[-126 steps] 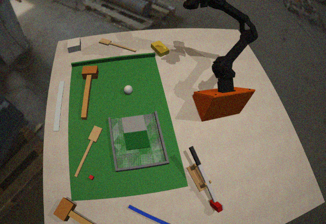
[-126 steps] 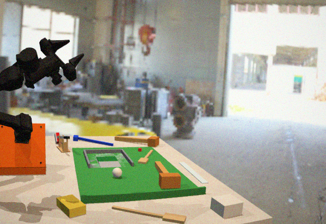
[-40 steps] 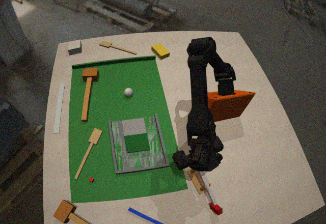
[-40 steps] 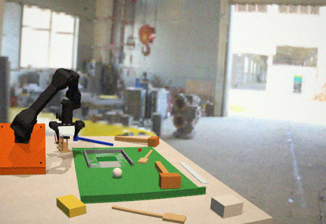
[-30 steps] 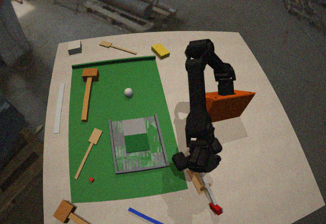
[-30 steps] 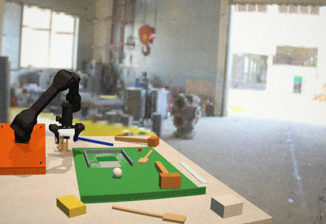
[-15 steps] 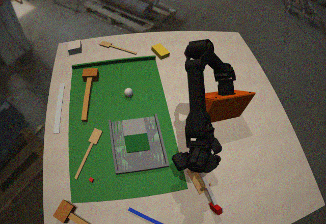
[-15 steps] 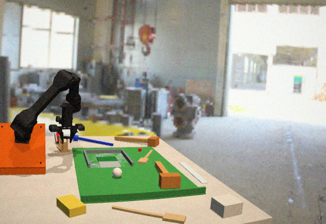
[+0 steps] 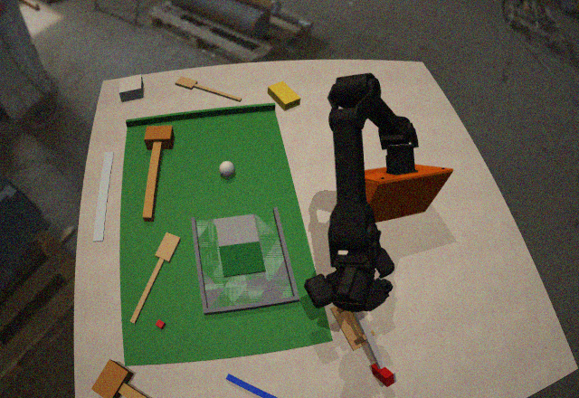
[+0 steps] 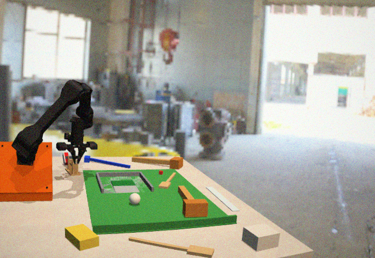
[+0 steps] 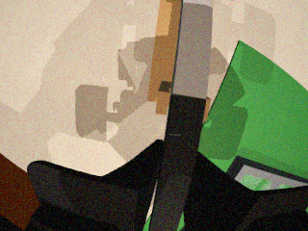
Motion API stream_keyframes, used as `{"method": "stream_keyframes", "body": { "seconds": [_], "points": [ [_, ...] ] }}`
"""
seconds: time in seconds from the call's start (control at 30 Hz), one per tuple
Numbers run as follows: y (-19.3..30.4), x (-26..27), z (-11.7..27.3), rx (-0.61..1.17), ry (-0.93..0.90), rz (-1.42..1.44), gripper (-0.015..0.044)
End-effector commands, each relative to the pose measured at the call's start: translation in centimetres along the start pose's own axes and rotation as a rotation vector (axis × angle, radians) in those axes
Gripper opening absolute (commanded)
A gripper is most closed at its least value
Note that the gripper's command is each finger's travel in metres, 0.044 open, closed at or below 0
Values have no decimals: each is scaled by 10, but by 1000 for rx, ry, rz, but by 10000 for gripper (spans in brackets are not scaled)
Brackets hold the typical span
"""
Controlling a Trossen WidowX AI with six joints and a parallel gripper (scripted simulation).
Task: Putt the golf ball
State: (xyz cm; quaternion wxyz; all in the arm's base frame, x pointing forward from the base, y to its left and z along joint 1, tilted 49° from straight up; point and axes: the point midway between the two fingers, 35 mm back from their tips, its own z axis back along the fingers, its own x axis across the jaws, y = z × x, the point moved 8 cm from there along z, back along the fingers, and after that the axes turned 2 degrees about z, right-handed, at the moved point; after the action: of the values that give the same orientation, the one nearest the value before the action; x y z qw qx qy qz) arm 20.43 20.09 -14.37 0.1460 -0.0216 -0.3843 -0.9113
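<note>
The red putter [image 9: 383,375] [image 10: 65,158] has a red head, a grey shaft and a black grip [image 11: 183,130]. It lies along a small wooden stand [image 9: 346,328] [image 10: 72,169]; whether it touches the stand is unclear. My gripper [image 10: 77,161] [image 11: 171,147] points down and is shut on the black grip, beside the green mat's corner. The white golf ball [image 9: 226,168] [image 10: 135,198] sits on the green mat [image 9: 196,146] [image 10: 163,216]. The grey ramp [image 9: 236,229] [image 10: 126,188] leads to the green square [image 9: 242,259] [image 10: 122,182] inside grey rails.
Orange-brown mallets [image 9: 153,169] [image 10: 195,207], light wooden paddles [image 9: 167,247] [image 10: 200,250], a small red cube [image 9: 160,324], a blue stick [image 9: 250,386] [image 10: 109,162], a pale strip [image 9: 103,197], a yellow block [image 9: 283,95] and a grey block [image 9: 131,89] lie around. An orange base [image 9: 402,193] carries the arm.
</note>
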Motion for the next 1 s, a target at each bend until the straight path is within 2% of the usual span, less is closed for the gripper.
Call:
{"method": "stream_keyframes", "body": {
  "seconds": [0.0, 0.3, 0.5, 0.97],
  "points": [
    [-4, -3, 26, -15, 6, 0, 0],
    [-6, 1, 93, -16, 5, 1, 0],
    [-2, -2, 88, -18, 15, -9, 0],
    [81, -30, 112, -68, 21, -288, 0]
  ]
}}
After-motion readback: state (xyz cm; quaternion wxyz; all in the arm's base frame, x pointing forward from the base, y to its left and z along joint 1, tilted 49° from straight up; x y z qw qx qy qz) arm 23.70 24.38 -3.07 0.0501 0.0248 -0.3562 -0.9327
